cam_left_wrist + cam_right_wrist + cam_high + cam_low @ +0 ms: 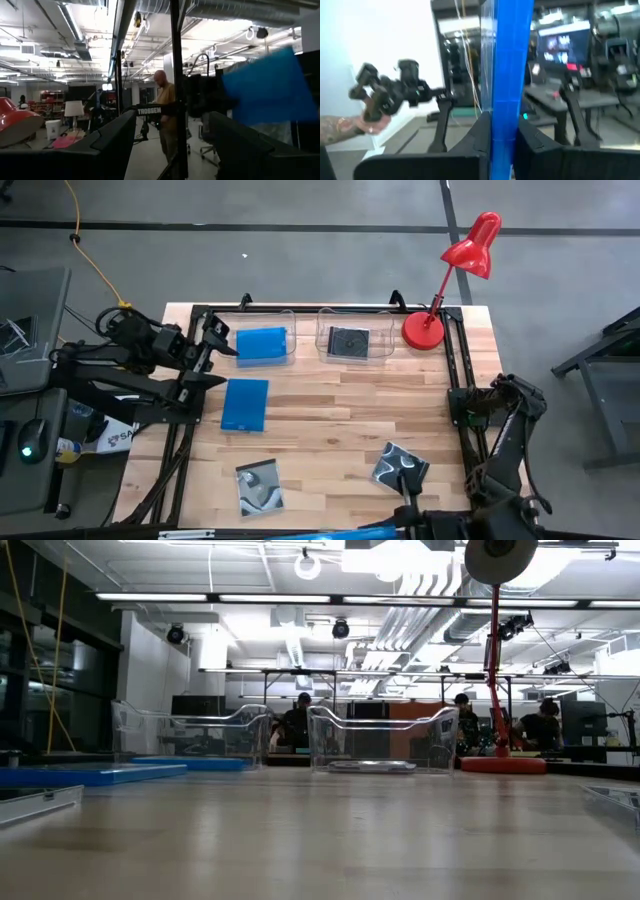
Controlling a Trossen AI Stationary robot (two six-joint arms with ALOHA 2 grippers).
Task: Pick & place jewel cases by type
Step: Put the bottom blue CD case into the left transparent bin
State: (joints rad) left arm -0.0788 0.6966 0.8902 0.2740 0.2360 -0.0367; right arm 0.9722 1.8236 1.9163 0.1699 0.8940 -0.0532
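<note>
Arms high at surface's edges. Right end effector (502, 137) clamped on blue jewel case (507, 60), upright between fingers. Left end effector (172, 145) wide apart, empty; second blue case (270, 85) beyond.

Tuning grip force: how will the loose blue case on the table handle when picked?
The blue case lies thin and flat on the table, so probably stiff and light. Its low edge leaves little to grab; smooth plastic may slide when nudged.

left pincer (222, 352) spread wide at table's left edge; right pincer (500, 145) clamped
</note>
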